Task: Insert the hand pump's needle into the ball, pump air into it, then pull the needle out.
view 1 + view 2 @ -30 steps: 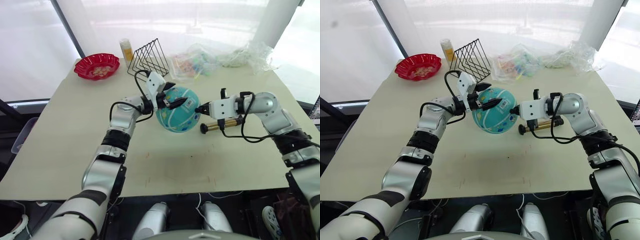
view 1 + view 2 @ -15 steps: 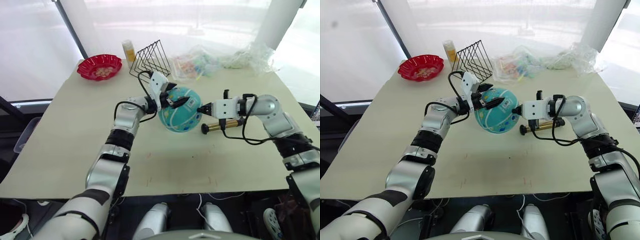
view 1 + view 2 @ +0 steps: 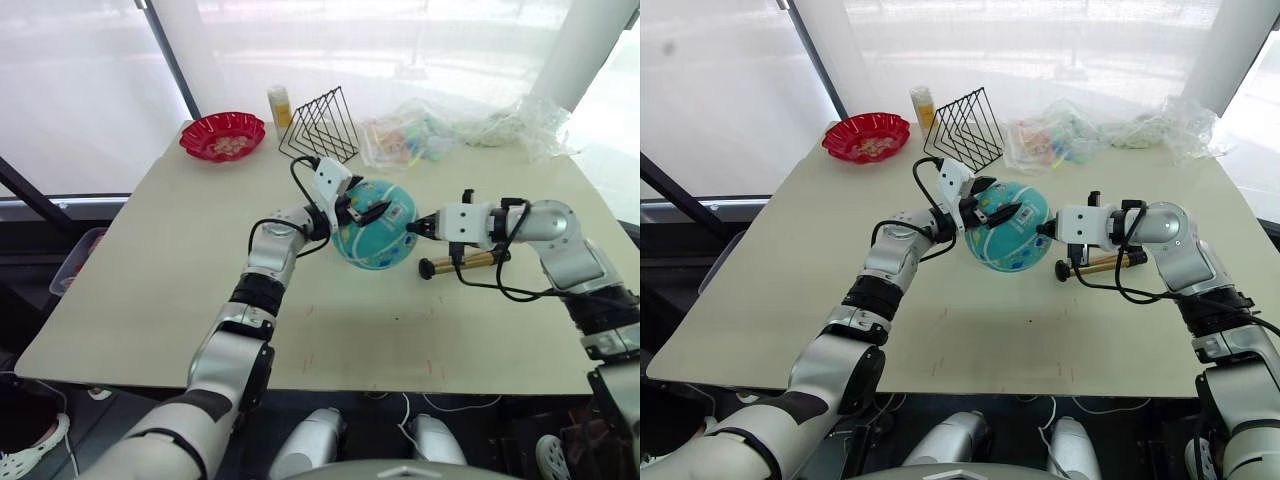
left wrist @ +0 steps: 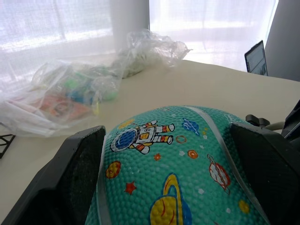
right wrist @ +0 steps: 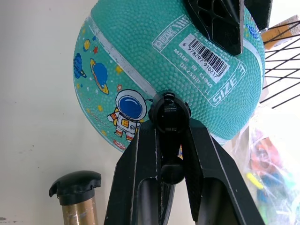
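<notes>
Ball (image 3: 374,226), already round, sits mid-counter (image 3: 150,260) with the left gripper (image 3: 992,211) spread wide around its top. Right gripper (image 5: 169,140) clamps the black hose end against the ball's side; the needle itself is hidden. Hand pump (image 3: 462,263) lies just beside, so pumping looks unstarted and pulling the needle out remains

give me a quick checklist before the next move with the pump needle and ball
1. Ball round and held steady on the table: ok, left gripper straddles its top.
2. Right gripper shut on the hose end: ok.
3. Hose end pressed to the ball: ok.
4. Needle seated in the valve: cannot tell, hidden.
5. Pump within reach: ok, lying on the table beside the ball.
6. Hose free of kinks: cannot tell.
</notes>
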`<move>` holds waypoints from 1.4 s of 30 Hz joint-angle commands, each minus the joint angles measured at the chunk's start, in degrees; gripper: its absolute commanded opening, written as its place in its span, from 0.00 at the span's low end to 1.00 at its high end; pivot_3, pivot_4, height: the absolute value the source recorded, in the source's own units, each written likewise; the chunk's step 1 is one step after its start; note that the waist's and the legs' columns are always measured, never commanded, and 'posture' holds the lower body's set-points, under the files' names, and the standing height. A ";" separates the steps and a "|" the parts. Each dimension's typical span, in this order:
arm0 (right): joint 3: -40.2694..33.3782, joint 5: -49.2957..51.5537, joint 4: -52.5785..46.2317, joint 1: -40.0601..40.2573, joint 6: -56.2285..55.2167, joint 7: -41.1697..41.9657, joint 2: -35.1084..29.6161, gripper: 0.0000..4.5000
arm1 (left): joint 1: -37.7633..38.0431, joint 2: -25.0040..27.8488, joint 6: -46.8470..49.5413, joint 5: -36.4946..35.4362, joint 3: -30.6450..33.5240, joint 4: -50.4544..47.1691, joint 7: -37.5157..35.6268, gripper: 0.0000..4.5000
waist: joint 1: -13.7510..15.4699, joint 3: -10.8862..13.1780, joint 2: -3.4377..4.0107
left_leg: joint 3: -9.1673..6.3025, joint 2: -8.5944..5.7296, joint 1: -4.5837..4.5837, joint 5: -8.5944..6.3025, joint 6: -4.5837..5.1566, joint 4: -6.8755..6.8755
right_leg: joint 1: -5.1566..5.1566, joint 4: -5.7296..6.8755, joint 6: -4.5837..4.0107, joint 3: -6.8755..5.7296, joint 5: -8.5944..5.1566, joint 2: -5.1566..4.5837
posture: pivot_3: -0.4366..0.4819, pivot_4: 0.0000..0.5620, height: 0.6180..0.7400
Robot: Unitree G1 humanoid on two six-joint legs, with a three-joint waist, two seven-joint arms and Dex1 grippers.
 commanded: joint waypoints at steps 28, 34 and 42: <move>-10.52 15.14 -17.25 9.05 6.69 1.51 -5.80 0.02 | 2.35 -1.01 -4.28 8.85 -6.21 28.91 4.28 1.00 | 2.44 -0.34 0.04 | -0.12 -0.50 -0.07 -0.20 0.35 0.02 | 0.14 -0.04 0.50 -0.19 -0.32 -0.60 | 0.48 0.27 1.00; -11.34 15.95 -18.71 10.17 7.37 1.21 -7.33 0.02 | 2.96 -1.55 -1.85 9.68 -7.56 30.12 6.97 1.00 | 3.44 -0.35 0.03 | -0.13 -0.64 -0.08 -0.24 0.42 0.02 | 0.17 -0.07 0.63 -0.18 -0.41 -0.74 | 0.48 0.27 1.00; -14.41 17.87 -21.35 12.76 9.42 1.81 -9.35 0.02 | 3.44 -2.75 1.38 8.65 -6.38 31.35 9.25 1.00 | 3.83 -0.41 -0.07 | -0.14 -0.94 -0.06 -0.42 0.71 0.11 | 0.28 -0.10 0.82 -0.18 -0.52 -1.00 | 0.48 0.27 1.00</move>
